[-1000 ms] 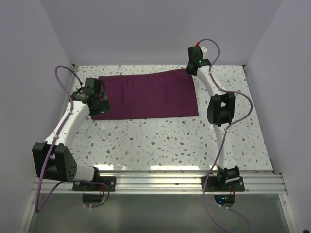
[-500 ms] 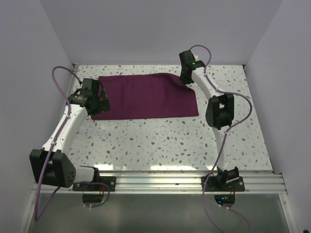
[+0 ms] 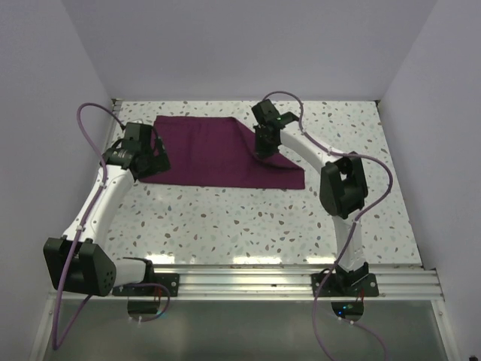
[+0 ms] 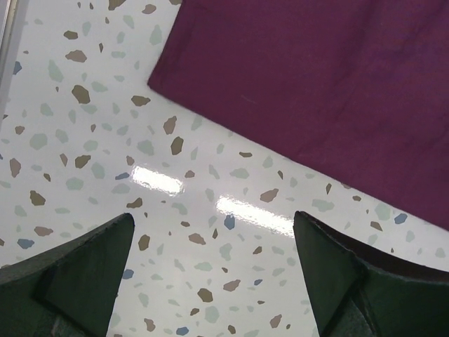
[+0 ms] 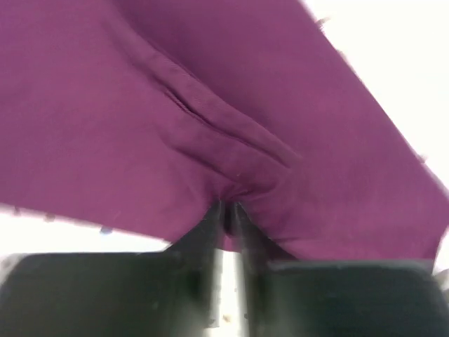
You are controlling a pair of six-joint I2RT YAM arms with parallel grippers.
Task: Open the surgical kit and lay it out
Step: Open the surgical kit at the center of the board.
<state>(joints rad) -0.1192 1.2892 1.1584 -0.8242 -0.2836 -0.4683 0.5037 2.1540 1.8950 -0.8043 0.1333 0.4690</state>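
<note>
Pinching a fold of the cloth wrap [image 5: 140, 105], the right gripper [image 5: 226, 209] has its fingers clamped tight together on the fabric, and creases run out from the grip in the wrist view. In the overhead view that gripper [image 3: 263, 144] sits in the upper middle of the frame, over the cloth's [image 3: 203, 150] right half. There the far right corner is turned in, so the top right edge runs on a slant.

Over at the left of the frame, the left gripper [image 3: 152, 159] hangs at the cloth's near left corner. Its wrist view shows the fingers [image 4: 77, 270] spread well apart with nothing between them. Only bare speckled worktop [image 4: 105, 140] lies under them, and the cloth [image 4: 316, 77] fills the upper right of that frame, close by but untouched.

No tray, no scissors, no tweezers anywhere in sight. Whether they lie under the folds, I cannot tell.

So this reads as a folding step: one corner in hand, being brought inward over the cloth. My call for the next move is to carry that pinched corner across and lay it flat. The grip must hold without dragging the whole wrap along the slick worktop. The left fingers look well placed to drop onto the near left corner and pin it, or take it up for the opposite flap.
</note>
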